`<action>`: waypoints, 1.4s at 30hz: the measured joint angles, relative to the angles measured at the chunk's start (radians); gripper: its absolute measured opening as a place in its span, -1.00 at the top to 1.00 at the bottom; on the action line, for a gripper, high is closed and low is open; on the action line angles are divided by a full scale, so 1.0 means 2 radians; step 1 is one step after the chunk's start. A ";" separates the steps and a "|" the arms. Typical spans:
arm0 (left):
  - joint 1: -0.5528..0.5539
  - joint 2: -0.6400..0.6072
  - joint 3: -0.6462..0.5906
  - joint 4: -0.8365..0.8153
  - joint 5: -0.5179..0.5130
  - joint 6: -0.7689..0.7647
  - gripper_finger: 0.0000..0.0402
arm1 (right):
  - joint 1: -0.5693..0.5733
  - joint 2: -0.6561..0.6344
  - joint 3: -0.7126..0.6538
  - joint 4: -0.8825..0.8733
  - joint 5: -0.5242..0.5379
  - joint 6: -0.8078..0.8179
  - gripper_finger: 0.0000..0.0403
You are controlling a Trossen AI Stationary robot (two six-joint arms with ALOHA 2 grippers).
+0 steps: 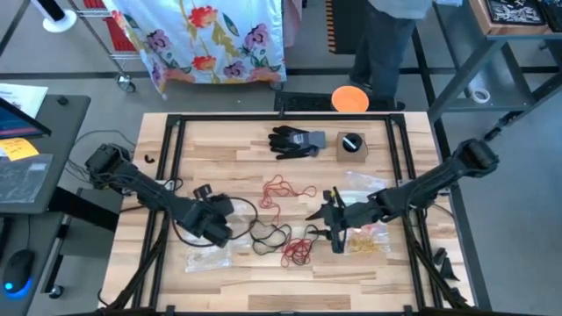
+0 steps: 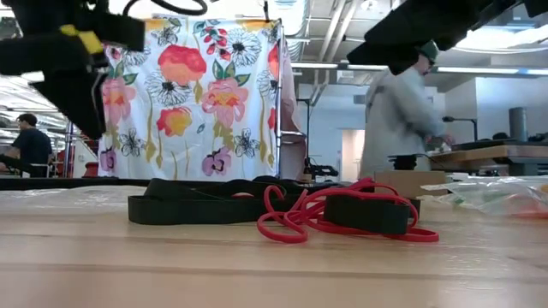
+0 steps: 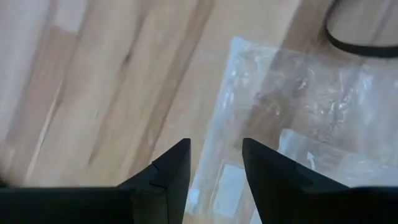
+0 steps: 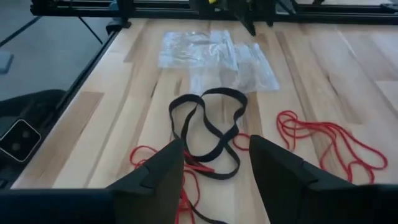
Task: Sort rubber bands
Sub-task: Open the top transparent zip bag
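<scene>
The right gripper (image 1: 335,230) hung low over the wooden table (image 1: 228,145), its two dark fingers (image 4: 163,169) parted with nothing between them. Just ahead of those fingers lay a black rubber band (image 4: 208,127) twisted into loops, and under the fingertips a tangle of red rubber bands (image 4: 186,168) spread across the boards. More red bands (image 4: 323,140) sprawled to one side of the black loop. Beyond the black band, clear plastic bags (image 4: 214,56) lay flat on the wood.

The left gripper (image 1: 215,230) hovered over a clear bag (image 3: 292,118) at the table's near left, fingers (image 3: 171,168) apart and holding nothing; the edge of a black band (image 3: 354,40) showed past the bag. Beside the right gripper, another bag holding yellow bands (image 1: 369,244) rested on the table.

Farther off, a second red cluster (image 1: 285,187) lay mid-table, then a black glove (image 1: 294,140) and a small cardboard box (image 1: 353,146) near the far edge.

The table was pale wood planks inside a black frame. Behind it hung a flowered cloth (image 2: 201,94), and a person in a grey top (image 2: 402,120) stood at a bench.
</scene>
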 joint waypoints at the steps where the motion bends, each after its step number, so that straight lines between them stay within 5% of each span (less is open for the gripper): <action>1: 0.004 -0.001 -0.010 0.018 0.001 0.018 0.30 | 0.000 -0.002 0.000 -0.002 -0.002 -0.001 0.11; 11: 0.115 -0.097 -0.173 0.247 0.097 0.135 0.31 | -0.007 -0.014 0.000 -0.018 -0.007 -0.009 0.11; 17: 0.165 -0.145 -0.250 0.315 0.167 0.144 0.31 | -0.017 -0.014 0.000 -0.024 -0.007 -0.014 0.11; 21: 0.163 -0.135 -0.273 0.347 0.166 0.171 0.31 | -0.021 -0.014 0.000 -0.032 -0.007 -0.014 0.11; 26: 0.162 -0.111 -0.273 0.351 0.158 0.192 0.38 | -0.023 -0.014 0.000 -0.031 -0.007 -0.014 0.11; 32: 0.148 -0.112 -0.249 0.353 0.161 0.209 0.93 | -0.023 -0.014 0.000 -0.033 -0.007 -0.013 0.11; 36: 0.130 -0.122 -0.204 0.361 0.172 0.235 0.96 | -0.023 -0.014 0.000 -0.037 -0.007 -0.010 0.11; 42: 0.105 -0.131 -0.125 0.353 0.100 0.296 0.99 | -0.026 -0.014 0.000 -0.024 0.000 0.002 0.11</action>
